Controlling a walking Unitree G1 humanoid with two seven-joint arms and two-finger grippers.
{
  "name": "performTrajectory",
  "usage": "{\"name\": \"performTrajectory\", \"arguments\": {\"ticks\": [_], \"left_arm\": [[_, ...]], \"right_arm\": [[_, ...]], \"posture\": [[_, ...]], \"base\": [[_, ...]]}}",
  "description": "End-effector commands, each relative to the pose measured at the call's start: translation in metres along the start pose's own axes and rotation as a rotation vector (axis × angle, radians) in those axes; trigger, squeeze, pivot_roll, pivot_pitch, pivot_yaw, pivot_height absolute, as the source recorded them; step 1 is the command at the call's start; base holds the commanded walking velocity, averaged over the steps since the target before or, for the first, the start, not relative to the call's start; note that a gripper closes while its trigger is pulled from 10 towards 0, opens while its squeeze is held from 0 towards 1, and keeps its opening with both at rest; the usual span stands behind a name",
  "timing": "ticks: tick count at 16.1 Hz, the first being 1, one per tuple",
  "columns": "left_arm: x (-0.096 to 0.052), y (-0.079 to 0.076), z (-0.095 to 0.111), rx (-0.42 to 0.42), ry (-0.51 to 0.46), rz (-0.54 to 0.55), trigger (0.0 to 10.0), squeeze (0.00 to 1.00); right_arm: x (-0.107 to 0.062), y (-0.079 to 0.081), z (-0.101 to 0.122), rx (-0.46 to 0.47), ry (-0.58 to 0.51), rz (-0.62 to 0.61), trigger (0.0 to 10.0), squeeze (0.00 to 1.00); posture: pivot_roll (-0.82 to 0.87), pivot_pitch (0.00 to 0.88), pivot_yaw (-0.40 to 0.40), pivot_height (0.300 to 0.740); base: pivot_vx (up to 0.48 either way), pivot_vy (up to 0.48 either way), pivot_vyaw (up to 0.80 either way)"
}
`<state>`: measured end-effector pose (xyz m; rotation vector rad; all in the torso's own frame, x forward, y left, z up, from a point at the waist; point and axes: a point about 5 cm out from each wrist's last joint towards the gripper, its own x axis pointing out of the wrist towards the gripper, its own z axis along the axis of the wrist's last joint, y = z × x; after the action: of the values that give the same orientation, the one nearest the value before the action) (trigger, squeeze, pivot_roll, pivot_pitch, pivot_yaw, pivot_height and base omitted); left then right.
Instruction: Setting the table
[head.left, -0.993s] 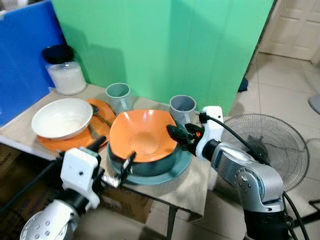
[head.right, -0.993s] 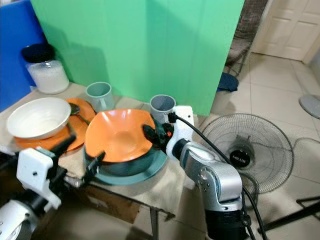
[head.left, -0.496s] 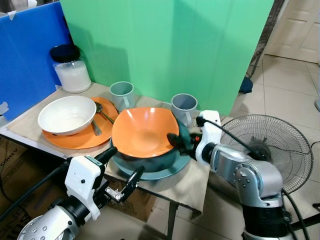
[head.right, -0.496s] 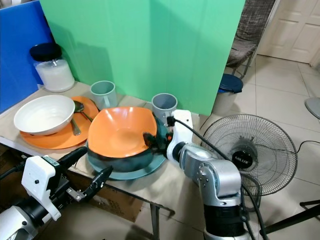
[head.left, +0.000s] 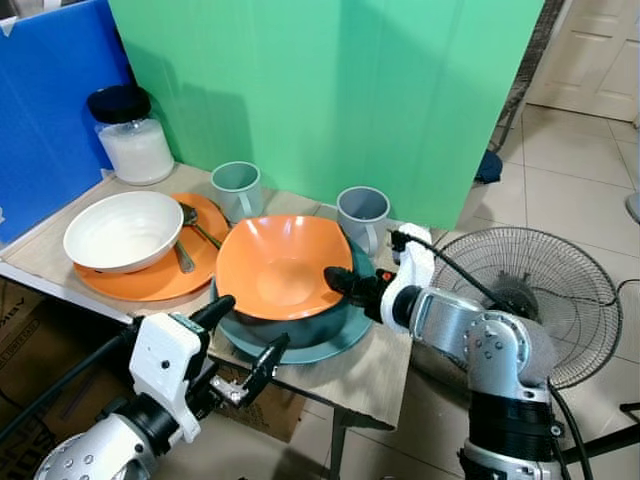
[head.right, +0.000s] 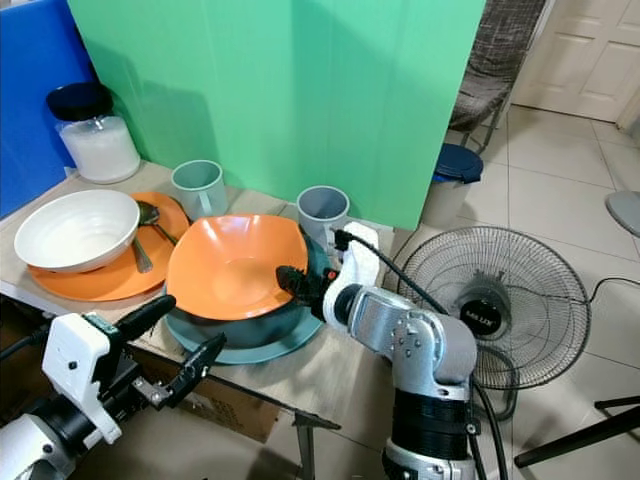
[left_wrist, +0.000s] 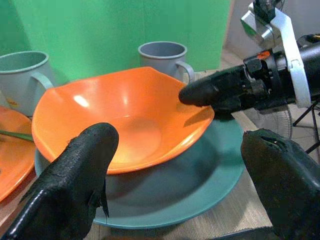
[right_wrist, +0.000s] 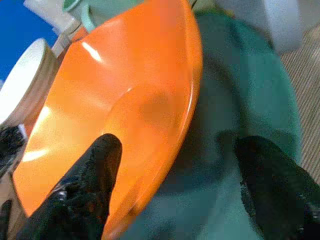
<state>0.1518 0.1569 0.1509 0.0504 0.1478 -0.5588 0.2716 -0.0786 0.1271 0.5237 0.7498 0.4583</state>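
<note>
- The orange bowl (head.left: 280, 266) sat on the teal plate (head.left: 340, 338), centre frame, on the worktop (head.left: 385, 362).
- The right gripper (head.left: 338, 280) straddled the bowl's right rim, fingers spread, one over the rim, one beneath.
- The left gripper (head.left: 245, 335), lower left, hovered at the worktop's near edge, fingers released.
- Left of centre: a white bowl (head.left: 122, 231) and spoon (head.left: 184, 240) on an orange plate (head.left: 160, 280); two mugs (head.left: 237, 190) behind.

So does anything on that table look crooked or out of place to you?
Yes: the orange bowl sits tilted on the teal plate rather than flat, its right rim between the right gripper's open fingers. Nothing looks spilled or broken.
</note>
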Motion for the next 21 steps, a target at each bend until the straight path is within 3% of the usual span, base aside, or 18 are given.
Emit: {"name": "performTrajectory", "arguments": {"ticks": [1,12,17,21], "left_arm": [[-0.001,-0.002,0.003,0.012,-0.001,-0.007,10.0,0.00],[-0.007,-0.004,0.001,0.009,0.021,0.012,10.0,0.00],[-0.021,-0.006,0.003,0.016,0.036,0.062,10.0,0.00],[-0.028,-0.005,0.006,0.024,0.039,0.092,10.0,0.00]], "right_arm": [[0.002,0.010,-0.002,0.023,0.026,0.051,0.0,0.00],[0.012,0.028,-0.004,0.081,0.076,0.125,0.0,0.00],[0.022,0.035,-0.014,0.142,0.112,0.139,0.0,0.00],[0.026,0.042,-0.010,0.235,0.078,0.186,0.0,0.00]], "posture": [[-0.04,0.000,0.000,0.740],[-0.02,0.013,-0.020,0.740],[0.03,0.042,-0.035,0.740],[0.05,0.041,-0.040,0.740]], "base": [[0.000,0.000,0.00],[0.000,0.000,0.00],[0.000,0.000,0.00],[0.000,0.000,0.00]]}}
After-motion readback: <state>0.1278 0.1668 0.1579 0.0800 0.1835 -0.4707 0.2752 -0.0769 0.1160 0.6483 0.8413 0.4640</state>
